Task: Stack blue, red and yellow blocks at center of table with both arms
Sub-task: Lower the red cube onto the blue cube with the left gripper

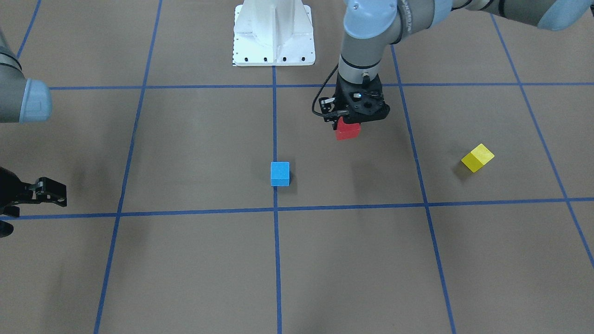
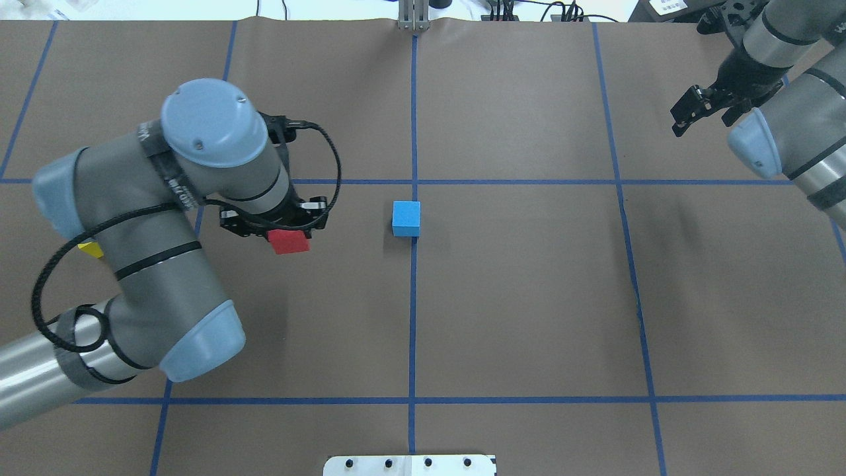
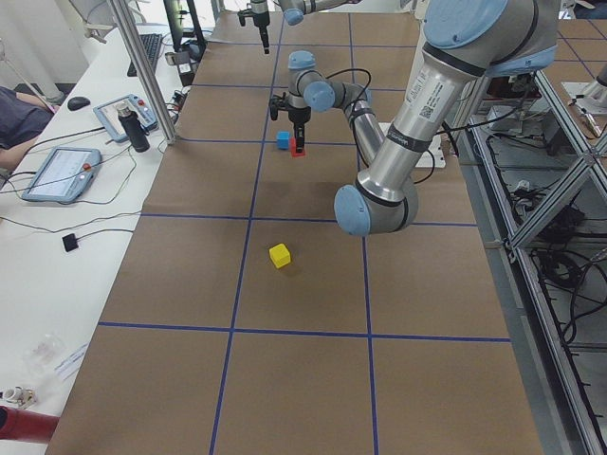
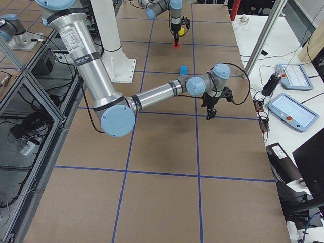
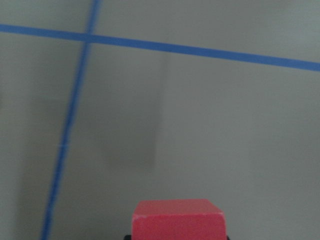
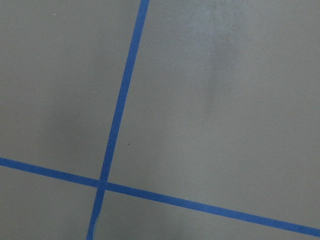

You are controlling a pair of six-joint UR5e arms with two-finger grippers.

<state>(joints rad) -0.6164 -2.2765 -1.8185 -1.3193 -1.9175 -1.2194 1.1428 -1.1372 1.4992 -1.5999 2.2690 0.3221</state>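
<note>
The blue block [image 2: 406,218] sits at the table's center on the middle tape line, also in the front view [image 1: 280,173]. My left gripper [image 2: 289,233] is shut on the red block [image 2: 289,240] and holds it above the table, left of the blue block; the red block shows in the front view [image 1: 347,129] and the left wrist view [image 5: 177,219]. The yellow block [image 1: 477,157] lies on the table on my left side, mostly hidden behind my left arm in the overhead view [image 2: 90,249]. My right gripper [image 2: 702,111] is open and empty at the far right.
The table is brown paper with a blue tape grid [image 2: 414,119]. The robot's white base [image 1: 274,35] stands at the near middle edge. Operators' tablets and gear [image 3: 62,172] lie along the far side beyond the paper.
</note>
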